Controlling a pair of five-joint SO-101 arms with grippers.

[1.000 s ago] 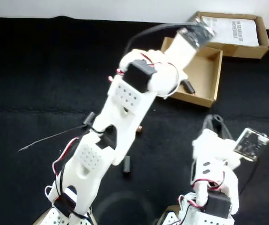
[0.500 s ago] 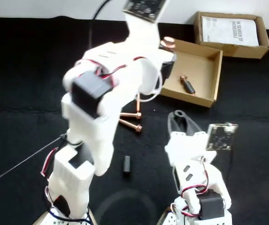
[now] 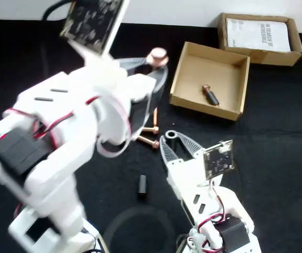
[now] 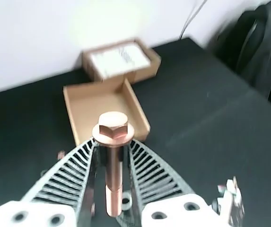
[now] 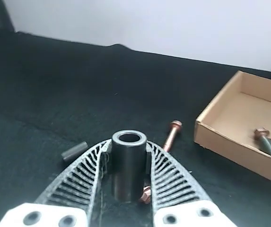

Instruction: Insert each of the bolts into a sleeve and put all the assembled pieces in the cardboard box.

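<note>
The left claw hangs high over the black surface, closed on a copper bolt that stands upright with its head above the fingertips. A loose sleeve lies left of the right claw, with loose bolts by its tips. That claw clamps a black sleeve, bore up. Farther ahead and to its right, the cardboard box holds one assembled piece.

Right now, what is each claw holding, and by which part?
Left claw: a copper bolt, gripped along its shank, with the head clear of the grip. Right claw: a black sleeve, gripped by its side walls, with the bore end open.
</note>
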